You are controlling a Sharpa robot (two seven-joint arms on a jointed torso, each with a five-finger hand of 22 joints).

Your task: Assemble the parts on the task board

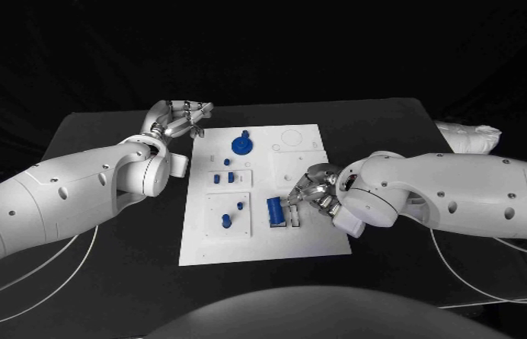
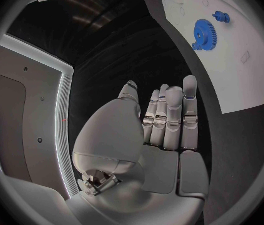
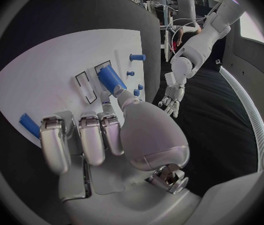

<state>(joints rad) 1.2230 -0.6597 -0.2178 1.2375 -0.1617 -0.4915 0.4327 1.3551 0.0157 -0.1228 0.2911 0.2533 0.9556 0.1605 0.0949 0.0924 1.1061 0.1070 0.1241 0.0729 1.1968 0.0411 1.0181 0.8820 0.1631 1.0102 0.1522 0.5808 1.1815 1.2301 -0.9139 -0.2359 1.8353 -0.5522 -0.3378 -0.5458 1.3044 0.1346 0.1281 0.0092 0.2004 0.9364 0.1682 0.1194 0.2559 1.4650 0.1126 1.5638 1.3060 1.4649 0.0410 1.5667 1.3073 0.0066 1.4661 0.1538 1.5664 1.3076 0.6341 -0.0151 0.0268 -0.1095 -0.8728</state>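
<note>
The white task board lies in the middle of the black table. A blue gear sits near its far edge, also seen in the left wrist view as gear on the board. A large blue cylinder lies on the board's right half. My right hand rests on the board just right of it, fingers curled in with nothing seen inside; the thumb points at the cylinder. My left hand hovers off the board's far left corner, fingers straight, holding nothing.
Small blue pegs stand in a framed patch left of centre, and another peg in the patch nearer me. A short blue piece lies beyond my right hand's fingers. A crumpled white cloth sits at the table's right edge.
</note>
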